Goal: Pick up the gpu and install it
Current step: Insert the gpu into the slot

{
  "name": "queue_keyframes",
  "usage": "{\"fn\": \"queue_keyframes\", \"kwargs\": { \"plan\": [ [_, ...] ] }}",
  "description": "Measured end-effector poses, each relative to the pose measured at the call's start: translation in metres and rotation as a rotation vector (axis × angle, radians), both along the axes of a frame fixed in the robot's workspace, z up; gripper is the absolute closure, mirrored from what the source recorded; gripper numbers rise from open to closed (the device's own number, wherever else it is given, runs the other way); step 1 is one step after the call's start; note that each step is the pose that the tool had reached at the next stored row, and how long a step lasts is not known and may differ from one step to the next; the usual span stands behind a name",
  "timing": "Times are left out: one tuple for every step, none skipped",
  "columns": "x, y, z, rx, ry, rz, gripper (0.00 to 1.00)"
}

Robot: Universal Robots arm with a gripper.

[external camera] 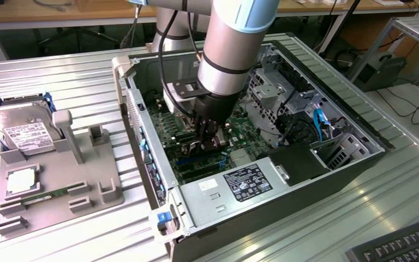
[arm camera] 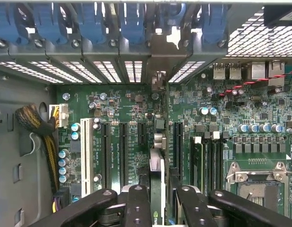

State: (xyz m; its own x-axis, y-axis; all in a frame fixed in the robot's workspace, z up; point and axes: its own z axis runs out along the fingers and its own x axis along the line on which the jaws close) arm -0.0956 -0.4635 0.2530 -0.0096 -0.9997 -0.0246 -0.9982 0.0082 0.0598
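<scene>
Gripper (arm camera: 157, 198) was clamped on the gpu (arm camera: 156, 175), edge-on just above its slot. We judged alignment critical: bracket square, press straight down.

So the arm (external camera: 228, 43) is the usual brushed silver tube with a pale blue joint cap up top and a thin black band near the wrist. A black cable (external camera: 163, 60) loops down alongside it. The gripper (external camera: 211, 143) is all black, and from the wrist cam its chunky linkages (arm camera: 136, 208) have round pivot screws.
</scene>
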Motion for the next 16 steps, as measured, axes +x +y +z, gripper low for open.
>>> {"fn": "queue_keyframes", "kwargs": {
  "plan": [
    [0.000,0.0000,-0.0005,0.0002,0.0000,0.000,0.74],
    [0.000,0.0001,-0.0008,0.0003,0.0000,0.000,0.74],
    [0.000,0.0001,-0.0011,0.0007,-0.0001,0.000,0.73],
    [0.000,0.0001,-0.0010,0.0005,-0.0002,0.000,0.73],
    [0.000,0.0001,-0.0009,0.0004,-0.0002,0.000,0.66],
    [0.000,0.0000,-0.0002,-0.0001,0.0001,0.000,0.66],
    [0.000,0.0000,0.0010,0.0001,0.0000,0.000,0.66],
    [0.000,0.0000,0.0030,0.0002,-0.0001,0.000,0.66],
    [0.000,0.0000,0.0062,-0.0001,0.0001,0.000,0.66],
    [0.000,0.0000,0.0133,0.0001,0.0000,0.000,0.66],
    [0.000,0.0000,0.0198,0.0001,0.0000,0.000,0.66],
    [0.000,0.0000,0.0247,0.0001,0.0001,0.000,0.68],
    [0.000,0.0001,0.0307,0.0001,0.0000,0.000,0.74],
    [-0.001,0.0004,0.0334,0.0000,0.0000,0.000,0.80],
    [-0.001,0.0009,0.0335,0.0003,-0.0001,0.000,0.87],
    [-0.002,0.0014,0.0335,0.0004,-0.0002,0.000,0.87]
  ]
}}
